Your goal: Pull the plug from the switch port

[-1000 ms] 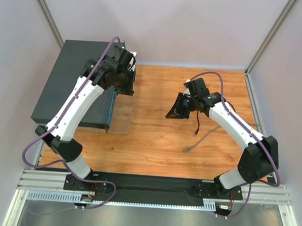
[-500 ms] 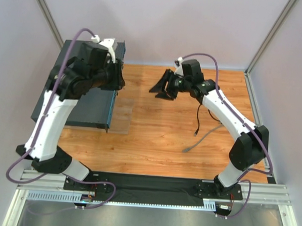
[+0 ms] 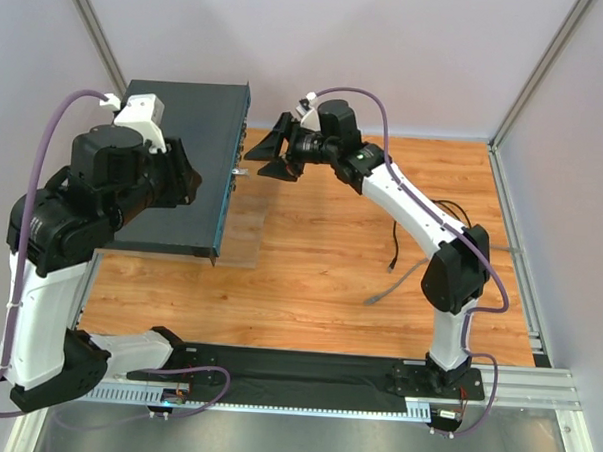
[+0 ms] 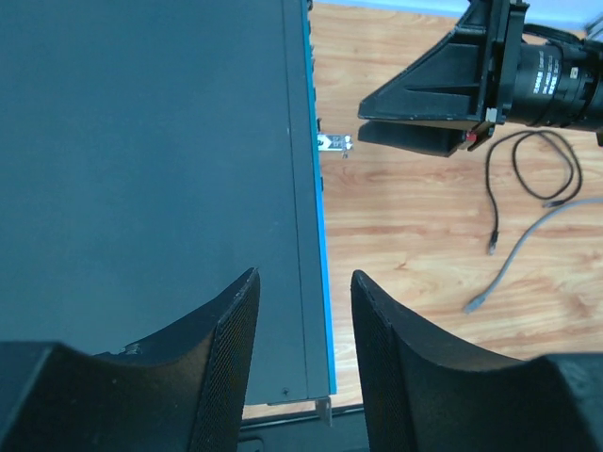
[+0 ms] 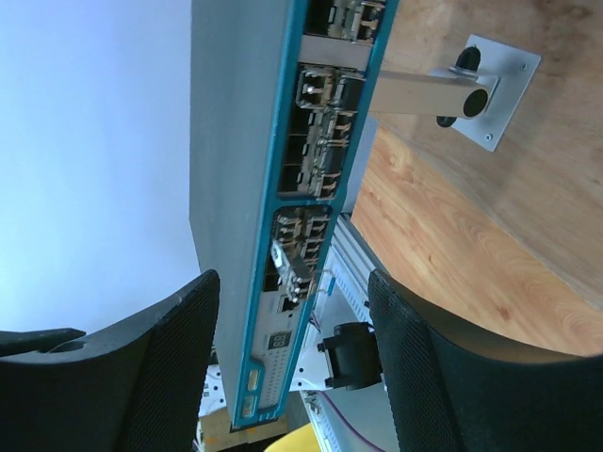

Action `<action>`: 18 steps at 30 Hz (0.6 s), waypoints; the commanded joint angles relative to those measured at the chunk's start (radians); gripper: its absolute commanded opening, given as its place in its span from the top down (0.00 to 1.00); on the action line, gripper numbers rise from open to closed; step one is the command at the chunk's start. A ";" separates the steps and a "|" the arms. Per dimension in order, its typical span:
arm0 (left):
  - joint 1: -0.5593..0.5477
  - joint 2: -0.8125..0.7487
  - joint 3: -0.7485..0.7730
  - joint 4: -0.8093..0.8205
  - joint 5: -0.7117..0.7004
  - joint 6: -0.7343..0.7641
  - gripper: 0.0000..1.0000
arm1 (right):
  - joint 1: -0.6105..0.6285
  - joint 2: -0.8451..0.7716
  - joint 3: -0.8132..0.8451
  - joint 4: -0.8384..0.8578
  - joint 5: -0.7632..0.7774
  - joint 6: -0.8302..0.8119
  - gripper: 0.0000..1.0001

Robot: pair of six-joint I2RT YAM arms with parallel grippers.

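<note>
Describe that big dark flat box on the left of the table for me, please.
The switch is a wide, flat, dark grey-teal box, seemingly metal, raised on a stand above the table's far left. Its thin teal front face, turned right, carries small sockets; a small pale piece juts from it. The left gripper hovers above it, the right gripper faces its front; neither touches.
</note>
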 commanded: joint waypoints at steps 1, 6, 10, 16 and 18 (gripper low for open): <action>0.003 -0.002 -0.040 0.037 -0.010 0.025 0.48 | 0.025 0.033 0.065 0.042 -0.022 0.041 0.33; 0.006 -0.012 -0.049 0.041 -0.008 0.025 0.46 | 0.034 0.036 0.056 0.021 -0.012 0.033 0.38; 0.007 -0.012 -0.054 0.038 0.000 0.023 0.46 | 0.039 0.033 0.030 0.064 -0.024 0.061 0.45; 0.015 -0.007 -0.049 0.038 0.006 0.037 0.45 | 0.042 0.007 -0.025 0.105 -0.039 0.069 0.53; 0.015 -0.007 -0.049 0.038 0.010 0.037 0.45 | 0.043 0.008 -0.032 0.105 -0.048 0.069 0.55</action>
